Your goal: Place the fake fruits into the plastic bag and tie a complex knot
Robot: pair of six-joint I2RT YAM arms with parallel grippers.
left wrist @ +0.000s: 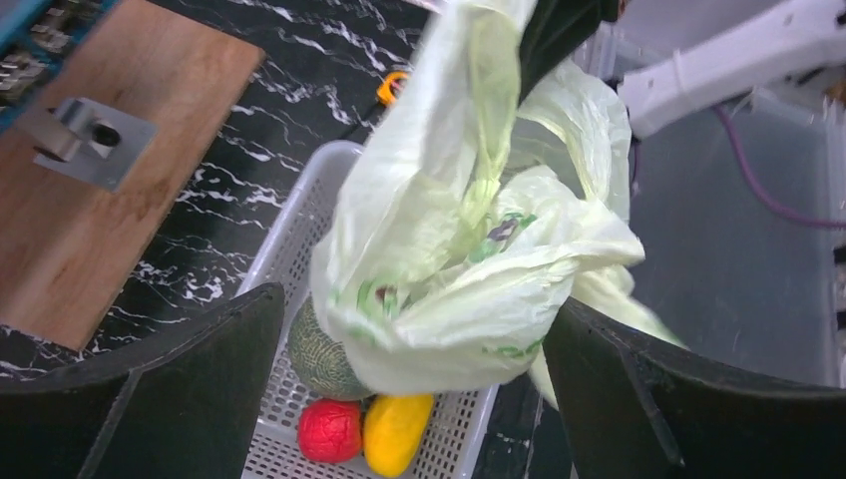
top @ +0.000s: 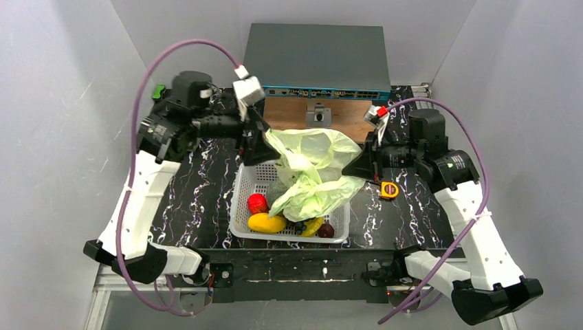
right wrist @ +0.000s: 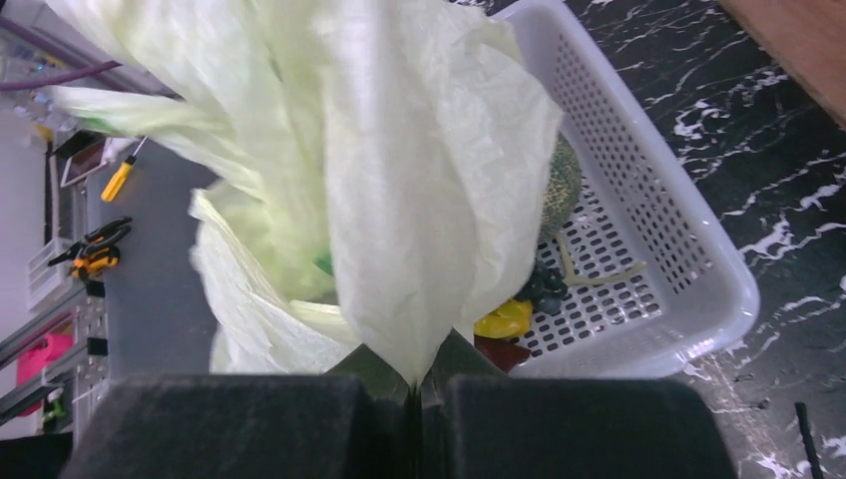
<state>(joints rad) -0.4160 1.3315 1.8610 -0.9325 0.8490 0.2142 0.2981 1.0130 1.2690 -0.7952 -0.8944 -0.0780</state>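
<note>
The pale-green plastic bag hangs crumpled over the white basket. My right gripper is shut on a pinched fold of the bag, at the bag's right side. My left gripper stands wide open with the bag sagging between its fingers, untouched by them. In the top view it sits at the bag's upper left. The fake fruits lie in the basket: red fruit, yellow mango, banana, plum, netted melon, grapes.
A yellow tape measure lies on the black marbled table to the right of the basket. Behind the basket is a wooden board with a metal bracket, and a grey network switch at the back wall.
</note>
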